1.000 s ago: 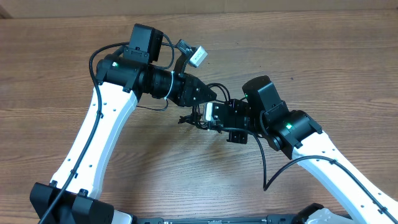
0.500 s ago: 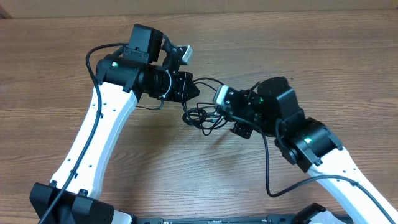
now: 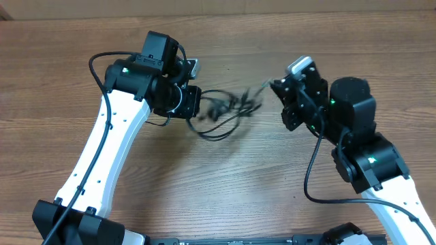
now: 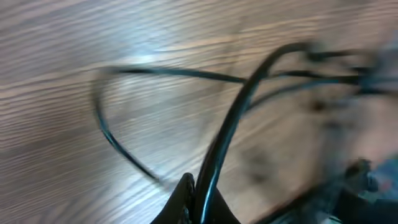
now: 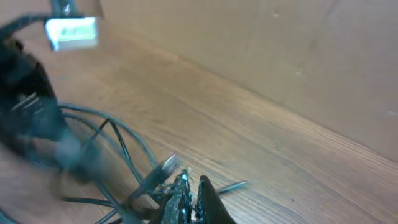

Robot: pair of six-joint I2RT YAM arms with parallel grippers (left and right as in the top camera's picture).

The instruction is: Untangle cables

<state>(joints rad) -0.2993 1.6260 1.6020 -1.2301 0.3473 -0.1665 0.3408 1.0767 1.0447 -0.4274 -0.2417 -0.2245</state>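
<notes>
You have the wooden desk (image 3: pixel 225 197) filling the overhead view, with the left arm (image 3: pixel 102 150) coming in from the lower left and the right arm (image 3: pixel 385 197) from the lower right. The cables (image 3: pixel 225 112) sit between the two wrists over the upper middle of the desk. They form a loose black tangle bunched nearer the left side, with one loop sagging toward the near edge and a thin strand stretched out to the right. The tangle hangs well above the desk. Your left tool (image 4: pixel 198 202) has its fingers together, clamped on one cord that rises from the tips and bends off to the right. Your right tool (image 5: pixel 191 196) is also pinched together on the cables, whose cords run in at its tips. A small silvery-tipped plug (image 5: pixel 166 165) shows just beside those tips, though the view is blurred.
</notes>
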